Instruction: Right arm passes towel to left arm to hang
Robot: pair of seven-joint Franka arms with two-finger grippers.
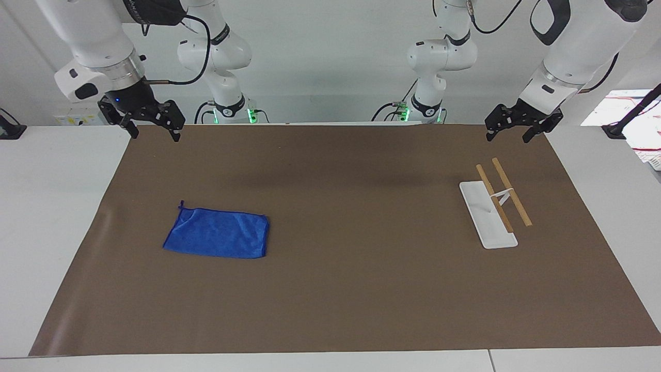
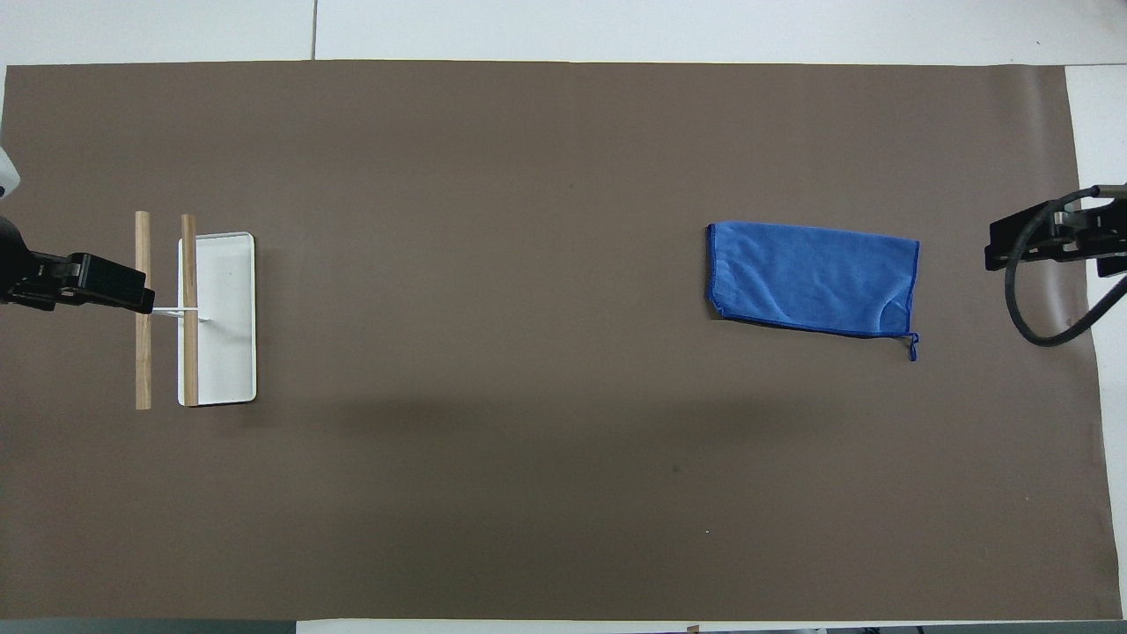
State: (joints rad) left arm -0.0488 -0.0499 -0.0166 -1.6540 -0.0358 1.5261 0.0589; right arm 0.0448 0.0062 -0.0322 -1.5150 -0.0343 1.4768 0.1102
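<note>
The blue towel [image 1: 217,233] lies flat on the brown mat toward the right arm's end of the table; it also shows in the overhead view [image 2: 812,278], its small loop at one corner. The right gripper [image 1: 154,133], with a black cable, hangs open and empty in the air over the mat's edge at its own end, well apart from the towel; it shows in the overhead view [image 2: 999,246]. The left gripper [image 1: 508,135] hangs open and empty over the mat beside the rack; it shows in the overhead view [image 2: 132,295].
A towel rack [image 1: 488,214] with a white base and two wooden bars [image 1: 511,191] stands toward the left arm's end; it shows in the overhead view [image 2: 217,317]. The brown mat [image 1: 341,289] covers the white table. A black cable [image 2: 1039,299] loops by the right gripper.
</note>
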